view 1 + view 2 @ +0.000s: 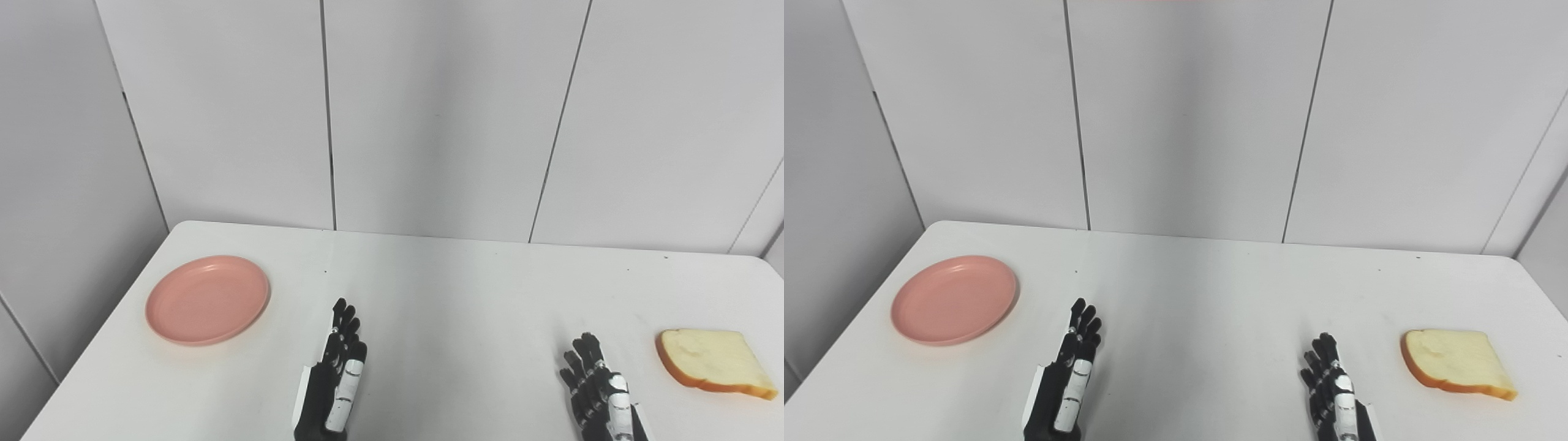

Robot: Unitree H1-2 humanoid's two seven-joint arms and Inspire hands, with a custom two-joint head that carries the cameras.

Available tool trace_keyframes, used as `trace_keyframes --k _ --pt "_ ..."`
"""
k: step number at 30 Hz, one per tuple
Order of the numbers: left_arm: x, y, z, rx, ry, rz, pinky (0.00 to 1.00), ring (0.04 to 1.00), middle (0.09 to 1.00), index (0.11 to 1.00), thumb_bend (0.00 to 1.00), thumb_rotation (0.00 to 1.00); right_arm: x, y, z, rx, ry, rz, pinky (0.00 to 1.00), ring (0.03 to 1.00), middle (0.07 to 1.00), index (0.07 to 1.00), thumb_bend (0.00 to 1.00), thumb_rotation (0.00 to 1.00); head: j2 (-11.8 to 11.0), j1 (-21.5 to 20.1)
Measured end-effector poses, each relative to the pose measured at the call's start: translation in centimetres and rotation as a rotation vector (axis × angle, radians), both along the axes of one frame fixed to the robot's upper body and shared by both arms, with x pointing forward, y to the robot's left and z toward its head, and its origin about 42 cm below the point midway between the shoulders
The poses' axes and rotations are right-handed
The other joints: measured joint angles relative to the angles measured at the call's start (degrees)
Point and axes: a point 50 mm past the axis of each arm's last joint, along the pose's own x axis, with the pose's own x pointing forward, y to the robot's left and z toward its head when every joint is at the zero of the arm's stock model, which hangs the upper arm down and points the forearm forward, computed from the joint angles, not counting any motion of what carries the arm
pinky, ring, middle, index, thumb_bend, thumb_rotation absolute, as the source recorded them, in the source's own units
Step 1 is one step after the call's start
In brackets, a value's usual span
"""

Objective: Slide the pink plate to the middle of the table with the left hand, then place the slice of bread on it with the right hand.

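Note:
A round pink plate (208, 299) lies empty on the left side of the white table (441, 288). A slice of bread (713, 362) with a brown crust lies flat near the table's right edge. My left hand (337, 373) is open with fingers stretched forward, near the front edge, to the right of the plate and apart from it. My right hand (597, 389) is open with fingers stretched out, left of the bread and apart from it. Both hands hold nothing.
White wall panels (441, 116) stand right behind the table's far edge. The table's left edge runs diagonally close to the plate, and the bread lies close to the right edge.

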Motion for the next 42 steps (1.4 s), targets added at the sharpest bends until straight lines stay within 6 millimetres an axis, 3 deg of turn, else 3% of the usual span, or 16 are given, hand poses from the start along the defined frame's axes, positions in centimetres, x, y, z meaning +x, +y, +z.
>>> trace_keyframes --k 2,4,7,13,17,22,31,37,42 --pt "0.1 0.6 0.1 -0.037 0.005 0.016 0.96 0.951 0.984 0.998 0.79 0.82 0.0 0.0 0.0 0.006 0.0 0.0 1.0 1.0 1.0 0.975 0.64 1.0 0.18 -0.27" --pt "0.1 1.2 0.3 -0.058 0.022 0.029 0.95 0.95 0.984 0.996 0.81 0.82 0.0 0.1 0.0 0.01 -0.002 0.0 1.0 1.0 1.0 0.974 0.64 1.0 0.35 -0.53" --pt "0.4 3.0 1.1 -0.077 0.033 0.054 0.93 0.925 0.946 0.939 0.88 0.82 -0.1 0.2 0.0 0.01 -0.002 0.0 1.0 1.0 1.0 0.98 0.65 1.0 0.53 -0.88" --pt "4.0 5.5 6.7 -0.06 -0.093 0.081 0.88 0.905 0.908 0.88 0.97 0.86 -0.4 0.1 0.0 0.009 -0.001 -0.001 1.0 1.0 1.0 0.983 0.66 1.0 0.79 -1.23" --pt "6.0 7.5 9.4 -0.03 -0.132 0.076 0.91 0.913 0.916 0.884 0.94 0.87 -0.4 0.2 0.1 0.009 -0.003 0.001 1.0 1.0 1.0 0.98 0.65 1.0 0.88 -1.23" --pt "7.9 10.6 11.4 -0.03 -0.112 0.092 0.94 0.924 0.919 0.883 0.94 0.87 -0.4 0.1 0.1 0.009 -0.003 -0.001 1.0 1.0 1.0 0.966 0.67 1.0 0.88 -1.23" --pt "10.1 15.4 15.1 -0.022 -0.135 0.131 0.89 0.933 0.931 0.918 0.94 0.89 -0.4 0.1 0.1 0.007 -0.002 -0.002 1.0 1.0 1.0 0.96 0.67 1.0 1.06 -1.23" --pt "12.0 19.7 16.8 0.003 -0.134 0.152 0.89 0.935 0.954 0.922 0.93 0.91 -0.4 0.2 0.1 0.009 -0.002 -0.004 1.0 1.0 1.0 0.955 0.67 1.0 1.06 -1.32" --pt "13.7 23.6 16.6 0.012 -0.094 0.173 0.86 0.932 0.945 0.916 0.97 0.88 -0.4 0.1 0.1 0.008 -0.002 -0.006 1.0 1.0 1.0 0.955 0.68 1.0 1.06 -1.41"
